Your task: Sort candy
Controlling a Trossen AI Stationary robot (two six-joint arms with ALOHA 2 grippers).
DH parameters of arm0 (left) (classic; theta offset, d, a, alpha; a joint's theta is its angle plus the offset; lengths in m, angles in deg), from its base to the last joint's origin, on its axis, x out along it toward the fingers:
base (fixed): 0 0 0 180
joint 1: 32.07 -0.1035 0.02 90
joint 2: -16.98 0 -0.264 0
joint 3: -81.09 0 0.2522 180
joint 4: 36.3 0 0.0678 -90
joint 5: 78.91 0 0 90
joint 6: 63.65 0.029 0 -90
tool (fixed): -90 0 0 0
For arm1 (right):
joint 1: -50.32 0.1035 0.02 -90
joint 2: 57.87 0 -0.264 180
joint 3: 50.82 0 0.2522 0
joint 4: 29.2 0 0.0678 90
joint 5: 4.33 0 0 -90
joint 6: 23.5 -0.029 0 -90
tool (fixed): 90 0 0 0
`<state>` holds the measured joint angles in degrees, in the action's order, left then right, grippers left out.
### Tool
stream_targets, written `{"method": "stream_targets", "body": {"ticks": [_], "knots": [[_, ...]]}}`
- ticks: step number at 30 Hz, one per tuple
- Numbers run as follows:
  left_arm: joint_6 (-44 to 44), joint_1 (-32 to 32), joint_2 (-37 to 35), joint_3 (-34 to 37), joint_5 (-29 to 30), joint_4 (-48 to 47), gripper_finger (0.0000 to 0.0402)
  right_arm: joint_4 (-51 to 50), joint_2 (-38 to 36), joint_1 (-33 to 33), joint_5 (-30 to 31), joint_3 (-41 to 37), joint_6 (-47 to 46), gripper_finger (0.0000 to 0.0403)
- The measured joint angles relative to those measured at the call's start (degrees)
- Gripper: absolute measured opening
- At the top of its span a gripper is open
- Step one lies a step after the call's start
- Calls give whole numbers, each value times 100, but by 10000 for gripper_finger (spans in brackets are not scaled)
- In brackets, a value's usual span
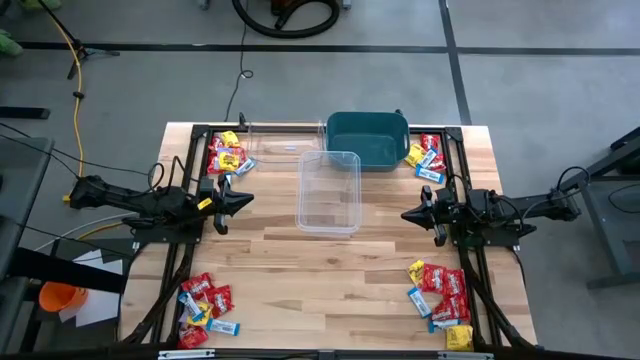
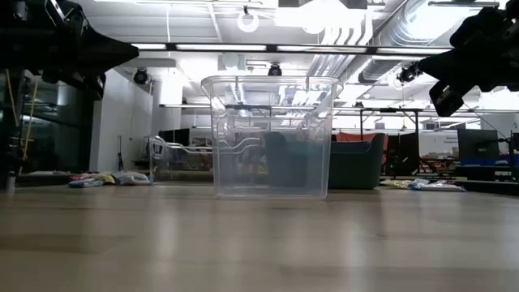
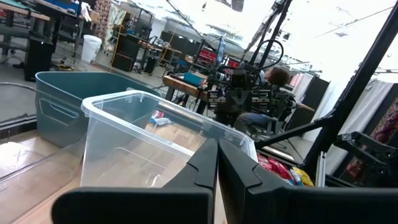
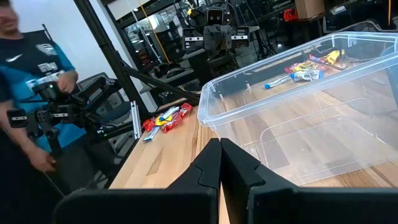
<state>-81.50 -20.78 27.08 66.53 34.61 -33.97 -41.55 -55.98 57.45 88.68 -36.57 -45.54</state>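
Four heaps of red, yellow, blue wrapped candy [image 1: 228, 155] at wooden tabletop [image 1: 330, 280] corners; centre bare. Clear plastic tub [image 1: 329, 192] and teal bin [image 1: 367, 139] empty. Left gripper [image 1: 243, 198], right gripper [image 1: 408, 214] flank the tub, fingers shut, holding nothing.

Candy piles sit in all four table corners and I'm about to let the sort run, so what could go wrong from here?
The candy lies heaped and overlapping, so a pick may take two packets or slip off a shiny wrapper. The clear tub stands loose mid-table between the shut left end effector and shut right end effector; a low sweep could knock it. A second clear tub beside the teal bin is hard to see.
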Motion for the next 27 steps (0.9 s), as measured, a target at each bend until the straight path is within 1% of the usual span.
{"method": "stream_targets", "body": {"ticks": [23,27], "knots": [[2,0,1,1,0,18,1,0,2,-1,0,0,-1,0],[209,-2,-4,-3,0,527,1,0,2,-2,-1,0,-1,0]]}}
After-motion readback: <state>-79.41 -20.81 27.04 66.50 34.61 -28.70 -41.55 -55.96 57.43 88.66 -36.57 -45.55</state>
